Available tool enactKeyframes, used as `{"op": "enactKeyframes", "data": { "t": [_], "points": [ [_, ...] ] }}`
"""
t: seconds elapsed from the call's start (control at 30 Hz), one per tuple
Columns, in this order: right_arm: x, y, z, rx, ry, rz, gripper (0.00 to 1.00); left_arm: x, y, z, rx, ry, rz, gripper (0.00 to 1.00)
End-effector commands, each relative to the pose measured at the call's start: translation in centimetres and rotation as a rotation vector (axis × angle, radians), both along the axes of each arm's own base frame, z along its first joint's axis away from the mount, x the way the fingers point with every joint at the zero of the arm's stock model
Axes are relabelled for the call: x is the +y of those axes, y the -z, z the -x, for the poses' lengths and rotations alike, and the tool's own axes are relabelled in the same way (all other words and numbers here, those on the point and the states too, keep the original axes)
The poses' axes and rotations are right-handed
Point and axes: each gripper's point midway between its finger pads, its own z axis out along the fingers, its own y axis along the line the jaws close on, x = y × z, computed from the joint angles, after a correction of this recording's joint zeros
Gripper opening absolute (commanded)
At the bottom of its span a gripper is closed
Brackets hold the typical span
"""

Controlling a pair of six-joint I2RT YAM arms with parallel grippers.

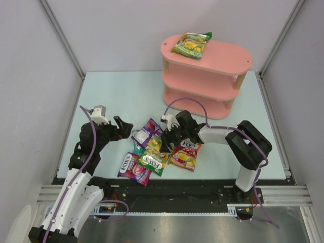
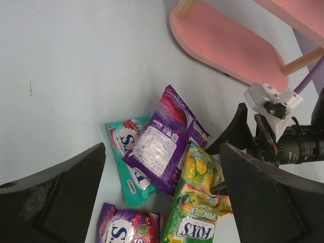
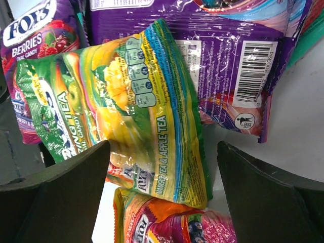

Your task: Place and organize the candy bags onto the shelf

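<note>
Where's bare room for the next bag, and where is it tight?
The shelf top is bare right of the green bag. Table is bare left of the shelf. Tight: piled bags between left gripper and right gripper.

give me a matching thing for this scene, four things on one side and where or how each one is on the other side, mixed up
Things:
1 teal bag
2 orange-red bag
3 shelf
4 left hand

Descriptions:
A open, left of the pile
B has one green-yellow bag on its top board
C partly under the purple bag
D at the right end of the pile

Pairs: 1-C, 2-D, 3-B, 4-A
</note>
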Motion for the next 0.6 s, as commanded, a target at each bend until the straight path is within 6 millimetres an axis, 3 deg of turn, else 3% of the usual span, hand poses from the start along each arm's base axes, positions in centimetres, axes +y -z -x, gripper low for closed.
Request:
{"op": "enactKeyframes", "data": {
  "t": [0.0, 0.17, 0.4, 0.57],
  "points": [
    [0.8, 0.3, -0.3, -0.021, -0.030, -0.026, 0.89, -0.6, -0.3, -0.1, -0.018, 0.022, 0.022, 1.00],
    [0.9, 0.1, 0.3, 0.005, -0.049, -0.039, 0.57, -0.5, -0.3, -0.1, -0.016, 0.019, 0.022, 1.00],
    [0.9, -3.0, 0.9, 0.044, -0.022, -0.087, 0.00, -0.6, 0.0, -0.1, -0.006, 0.023, 0.026, 1.00],
    [0.1, -6.8, 1.0, 0.016, 0.047, -0.102, 0.00, -0.6, -0.1, 0.0, -0.011, 0.022, 0.027, 1.00]
  ]
}}
